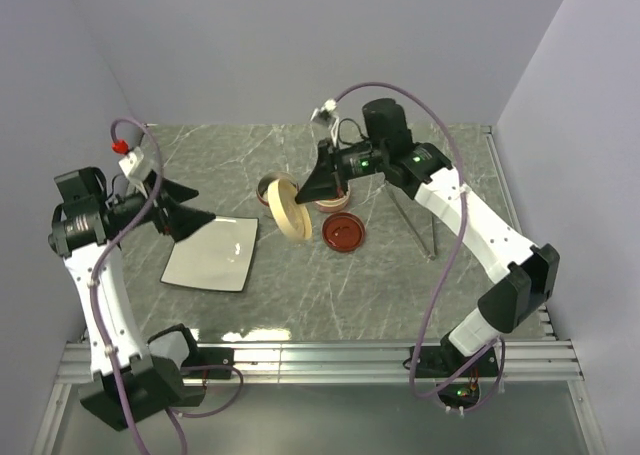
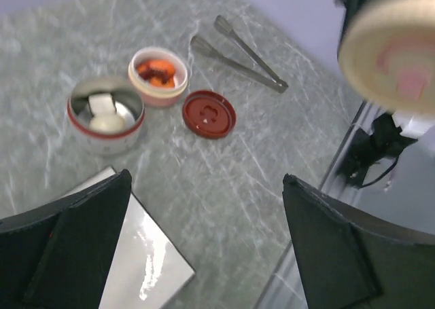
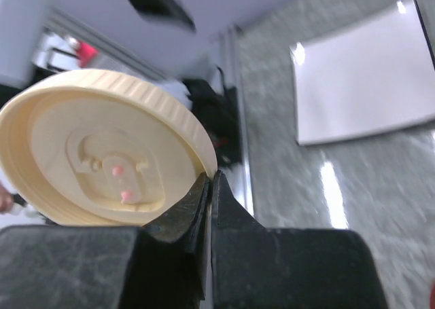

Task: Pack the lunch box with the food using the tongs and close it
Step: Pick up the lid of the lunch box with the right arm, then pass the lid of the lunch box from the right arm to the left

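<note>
My right gripper is shut on the rim of a round cream lid and holds it on edge above the table, with its jaws pressed tight. Below stand two open round parts of the lunch box. A metal tin holds a white egg-like ball and a white piece. A cream bowl holds orange fried bits. A dark red lid lies flat beside them. The silver tongs lie on the table to the right. My left gripper hangs open over the plate's corner.
A white square plate lies at the left, under my left gripper. A metal rail runs along the near table edge and another along the right side. Grey walls close in the back and sides.
</note>
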`<state>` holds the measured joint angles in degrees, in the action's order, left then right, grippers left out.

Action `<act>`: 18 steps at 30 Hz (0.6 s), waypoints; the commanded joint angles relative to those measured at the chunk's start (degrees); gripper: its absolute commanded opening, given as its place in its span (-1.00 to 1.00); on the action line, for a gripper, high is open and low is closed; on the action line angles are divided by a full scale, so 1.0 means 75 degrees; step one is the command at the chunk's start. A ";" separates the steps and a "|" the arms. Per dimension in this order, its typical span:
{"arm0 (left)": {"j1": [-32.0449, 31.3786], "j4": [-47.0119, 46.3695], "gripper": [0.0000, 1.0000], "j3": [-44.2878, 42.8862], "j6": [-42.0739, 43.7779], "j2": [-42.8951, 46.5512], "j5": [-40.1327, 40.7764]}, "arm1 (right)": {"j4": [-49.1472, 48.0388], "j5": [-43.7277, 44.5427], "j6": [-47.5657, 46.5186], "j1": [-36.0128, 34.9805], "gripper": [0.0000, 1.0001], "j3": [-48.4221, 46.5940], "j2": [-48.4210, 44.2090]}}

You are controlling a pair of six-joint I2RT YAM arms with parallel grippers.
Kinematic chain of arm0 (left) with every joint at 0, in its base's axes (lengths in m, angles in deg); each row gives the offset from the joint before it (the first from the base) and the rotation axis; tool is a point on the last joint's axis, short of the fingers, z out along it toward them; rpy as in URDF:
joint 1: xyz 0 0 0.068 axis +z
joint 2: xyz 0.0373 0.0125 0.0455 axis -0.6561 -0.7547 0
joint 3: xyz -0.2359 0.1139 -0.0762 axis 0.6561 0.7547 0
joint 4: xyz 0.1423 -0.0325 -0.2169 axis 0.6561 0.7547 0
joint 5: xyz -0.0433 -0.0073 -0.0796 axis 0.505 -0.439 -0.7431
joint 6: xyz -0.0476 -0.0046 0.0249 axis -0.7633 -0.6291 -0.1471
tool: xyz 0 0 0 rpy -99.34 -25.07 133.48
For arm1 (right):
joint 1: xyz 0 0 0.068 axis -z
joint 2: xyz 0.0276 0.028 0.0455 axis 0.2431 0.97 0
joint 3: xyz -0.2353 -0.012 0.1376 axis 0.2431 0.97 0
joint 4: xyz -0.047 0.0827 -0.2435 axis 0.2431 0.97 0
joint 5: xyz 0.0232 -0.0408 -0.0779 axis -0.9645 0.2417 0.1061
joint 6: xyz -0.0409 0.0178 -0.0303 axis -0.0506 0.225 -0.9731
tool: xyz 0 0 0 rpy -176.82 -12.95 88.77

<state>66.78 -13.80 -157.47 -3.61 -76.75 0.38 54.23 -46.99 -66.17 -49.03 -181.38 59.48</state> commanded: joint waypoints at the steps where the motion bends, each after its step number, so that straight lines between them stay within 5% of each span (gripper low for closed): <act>1: -0.0004 0.2409 0.99 -0.0379 0.4708 0.0592 -0.2528 | -0.2830 -0.1431 0.2517 0.0266 -1.00 0.0183 -0.0715; 3: -0.0004 0.3572 0.99 -0.0754 0.5908 0.0534 -0.2657 | -0.4198 -0.1606 0.3818 0.0360 -1.00 0.0418 -0.0857; 5: -0.0015 0.3553 0.99 -0.1011 0.5959 0.0475 -0.2669 | -0.5653 -0.1759 0.5812 0.0512 -1.00 0.0779 -0.0811; 6: -0.0015 0.3542 0.99 -0.1094 0.6064 0.0452 -0.2657 | -0.7644 -0.1934 0.6755 0.0559 -1.00 0.0979 -0.0648; 8: -0.0027 0.3530 0.99 -0.1421 0.5984 0.0241 -0.2657 | -0.9647 -0.1936 0.9350 0.0641 -1.00 0.1435 -0.0378; 9: -0.0027 0.3518 0.99 -0.1586 0.5682 0.0055 -0.2657 | -1.0201 -0.1901 0.9667 0.0700 -1.00 0.1484 -0.0133; 13: -0.0156 0.3635 0.97 -0.2873 0.3005 -0.2123 -0.2599 | -0.9504 -0.1795 0.9413 0.0736 -1.00 0.1508 0.0244; 18: -0.0494 0.3612 0.99 -0.4304 0.2187 -0.3472 -0.2143 | -0.8873 -0.1561 0.9249 0.0759 -1.00 0.1801 0.0198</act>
<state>65.43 10.88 -184.88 19.26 -100.20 -7.44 -10.11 -59.14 0.34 -43.76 -168.11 62.85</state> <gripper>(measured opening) 0.994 0.012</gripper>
